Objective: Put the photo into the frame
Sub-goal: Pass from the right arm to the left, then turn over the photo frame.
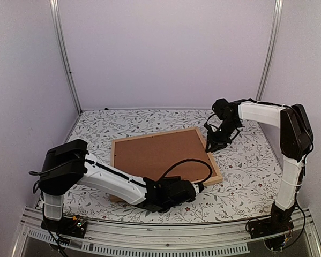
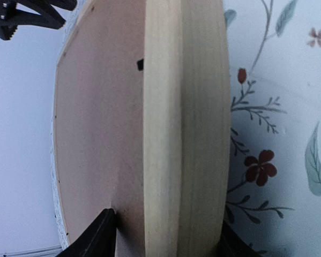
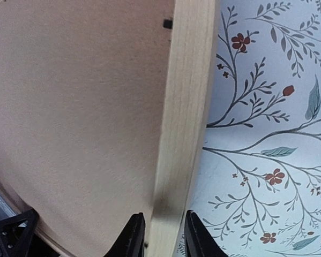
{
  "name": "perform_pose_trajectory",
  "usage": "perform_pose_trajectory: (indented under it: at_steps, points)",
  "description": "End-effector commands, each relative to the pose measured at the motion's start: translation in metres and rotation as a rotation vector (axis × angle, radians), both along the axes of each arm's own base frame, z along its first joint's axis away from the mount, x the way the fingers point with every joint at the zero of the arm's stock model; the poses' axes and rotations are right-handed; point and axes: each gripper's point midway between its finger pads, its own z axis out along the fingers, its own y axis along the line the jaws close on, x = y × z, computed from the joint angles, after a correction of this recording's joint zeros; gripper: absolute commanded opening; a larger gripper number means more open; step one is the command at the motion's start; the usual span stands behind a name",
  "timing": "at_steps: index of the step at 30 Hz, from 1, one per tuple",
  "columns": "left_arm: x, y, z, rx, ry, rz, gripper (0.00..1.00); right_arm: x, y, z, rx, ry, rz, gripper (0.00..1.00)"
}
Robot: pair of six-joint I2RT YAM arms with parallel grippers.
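Desk: Here, nearest?
Photographer: The left wrist view alone shows the left gripper (image 2: pixel 165 238) wide astride the frame (image 2: pixel 184 128) rail, with a gap at the inner finger.
Desk: Overhead?
Photographer: The frame lies flat mid-table (image 1: pixel 246 166), backing board (image 1: pixel 155 155) up. The left arm stretches low; the right arches high over the far corner, right gripper (image 3: pixel 159 233) narrow astride the rail. Whether it pinches, I cannot tell.

Soft even light; the frame (image 2: pixel 184 128) blurs close-up.

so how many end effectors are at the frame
2. The left end effector straddles the frame, near right corner; right end effector, far right corner. None hidden.
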Motion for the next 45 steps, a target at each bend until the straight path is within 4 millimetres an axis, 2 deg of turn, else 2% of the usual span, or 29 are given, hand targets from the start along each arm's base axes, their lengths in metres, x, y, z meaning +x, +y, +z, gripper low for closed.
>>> perform_pose_trajectory:
  at_steps: [1, 4, 7, 11, 15, 19, 22, 26, 30, 35, 39, 45]
  points:
    - [-0.004, 0.011, -0.002, 0.053, 0.017, -0.004, 0.31, 0.002, -0.005, 0.02, 0.028, -0.049, 0.003, 0.36]
    - [-0.003, 0.011, 0.004, 0.043, -0.003, 0.001, 0.28, 0.003, -0.014, 0.021, 0.026, -0.055, -0.023, 0.42]
    - [-0.002, 0.01, 0.01, 0.032, -0.019, 0.0, 0.26, 0.003, -0.019, 0.023, 0.034, -0.063, -0.039, 0.44]
    - [0.004, 0.014, 0.028, 0.03, -0.08, 0.019, 0.21, 0.005, -0.024, 0.032, 0.04, -0.087, -0.062, 0.45]
    - [0.007, 0.01, 0.061, 0.001, -0.12, 0.014, 0.14, 0.011, -0.033, 0.054, 0.063, -0.14, -0.097, 0.47]
    - [0.008, 0.008, 0.094, -0.026, -0.149, -0.003, 0.08, 0.017, -0.035, 0.081, 0.106, -0.204, -0.111, 0.55]
    - [0.013, 0.008, 0.124, -0.047, -0.185, -0.004, 0.0, 0.022, -0.032, 0.102, 0.141, -0.263, -0.11, 0.68]
    - [0.028, 0.01, 0.175, -0.107, -0.216, 0.023, 0.0, 0.033, -0.033, 0.132, 0.164, -0.36, -0.122, 0.8]
    - [0.044, 0.014, 0.223, -0.167, -0.246, 0.053, 0.0, 0.045, -0.044, 0.163, 0.17, -0.469, -0.168, 0.89]
    - [0.064, 0.021, 0.283, -0.218, -0.349, 0.109, 0.0, 0.052, -0.057, 0.197, 0.203, -0.555, -0.208, 0.91]
    - [0.08, 0.029, 0.333, -0.294, -0.388, 0.153, 0.0, 0.055, -0.072, 0.208, 0.198, -0.584, -0.234, 0.91]
    - [0.098, 0.049, 0.394, -0.437, -0.408, 0.2, 0.0, 0.055, -0.097, 0.218, 0.205, -0.61, -0.291, 0.92]
